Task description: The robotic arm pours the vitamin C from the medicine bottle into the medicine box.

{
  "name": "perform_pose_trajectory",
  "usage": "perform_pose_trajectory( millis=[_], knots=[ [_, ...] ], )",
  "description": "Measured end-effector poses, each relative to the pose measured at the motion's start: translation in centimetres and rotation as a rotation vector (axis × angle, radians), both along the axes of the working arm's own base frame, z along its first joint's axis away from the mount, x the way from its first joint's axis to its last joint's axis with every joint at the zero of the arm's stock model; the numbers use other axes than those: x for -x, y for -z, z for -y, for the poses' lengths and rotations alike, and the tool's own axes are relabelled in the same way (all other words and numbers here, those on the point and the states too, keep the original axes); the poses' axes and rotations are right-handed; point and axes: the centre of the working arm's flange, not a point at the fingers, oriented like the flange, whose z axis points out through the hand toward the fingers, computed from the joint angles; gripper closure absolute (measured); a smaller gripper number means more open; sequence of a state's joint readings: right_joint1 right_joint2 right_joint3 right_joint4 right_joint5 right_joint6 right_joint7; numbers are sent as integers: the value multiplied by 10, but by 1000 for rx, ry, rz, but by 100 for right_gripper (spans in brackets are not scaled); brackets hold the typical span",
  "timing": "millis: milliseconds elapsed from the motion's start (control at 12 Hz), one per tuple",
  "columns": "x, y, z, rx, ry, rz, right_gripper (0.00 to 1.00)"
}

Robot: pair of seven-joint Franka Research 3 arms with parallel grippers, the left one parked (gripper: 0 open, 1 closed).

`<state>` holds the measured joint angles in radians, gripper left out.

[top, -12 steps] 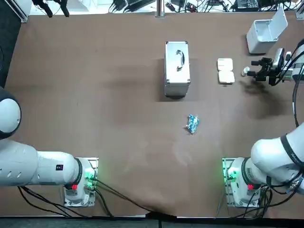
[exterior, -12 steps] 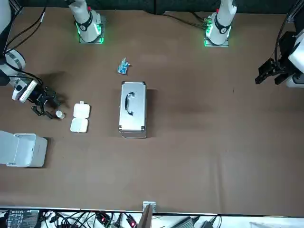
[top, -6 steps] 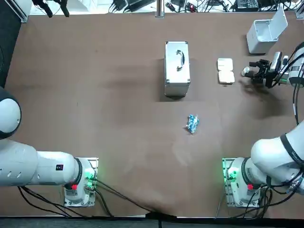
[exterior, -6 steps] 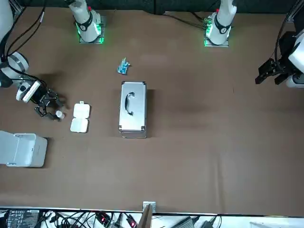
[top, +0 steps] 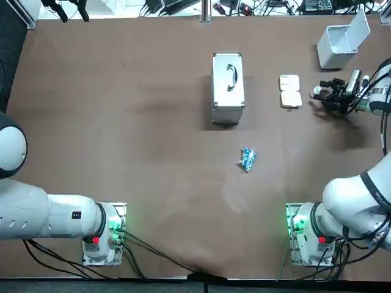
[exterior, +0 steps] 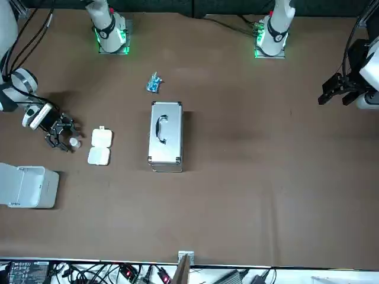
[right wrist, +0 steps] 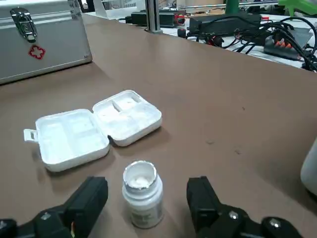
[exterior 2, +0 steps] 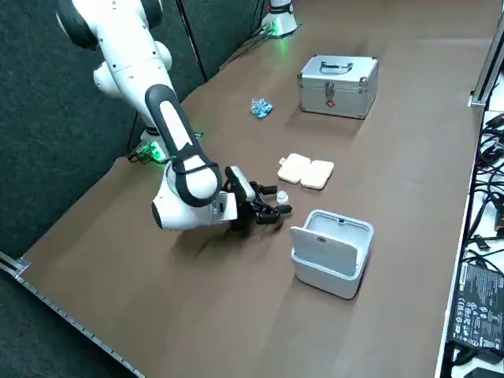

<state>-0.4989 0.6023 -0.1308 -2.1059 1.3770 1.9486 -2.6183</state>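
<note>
My right gripper [right wrist: 146, 202] has its fingers wide around the small white uncapped bottle [right wrist: 141, 189], upright just beside the open white medicine box [right wrist: 94, 130].

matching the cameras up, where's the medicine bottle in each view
Top view: medicine bottle far right, beside the medicine box.
Front view: bottle far left.
Right side view: bottle at centre.
Right wrist view: bottle between the open right gripper's fingers.
Shared landmark: the medicine box beside it.

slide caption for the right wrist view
Open right gripper flanks small white uncapped medicine bottle beside open white plastic pill box.
</note>
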Motion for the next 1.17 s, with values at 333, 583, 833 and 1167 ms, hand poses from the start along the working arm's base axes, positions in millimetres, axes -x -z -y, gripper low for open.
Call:
perform_pose_trajectory(
  millis=[333, 583, 833, 1167],
  knots=[
    [-1, 6, 1, -3, -1, -3, 3],
    [-3, 9, 1, -7, 7, 1, 7],
    [-5, 10, 1, -9, 5, 3, 10],
    [-9, 9, -4, -22, 8, 13, 13]
  ],
)
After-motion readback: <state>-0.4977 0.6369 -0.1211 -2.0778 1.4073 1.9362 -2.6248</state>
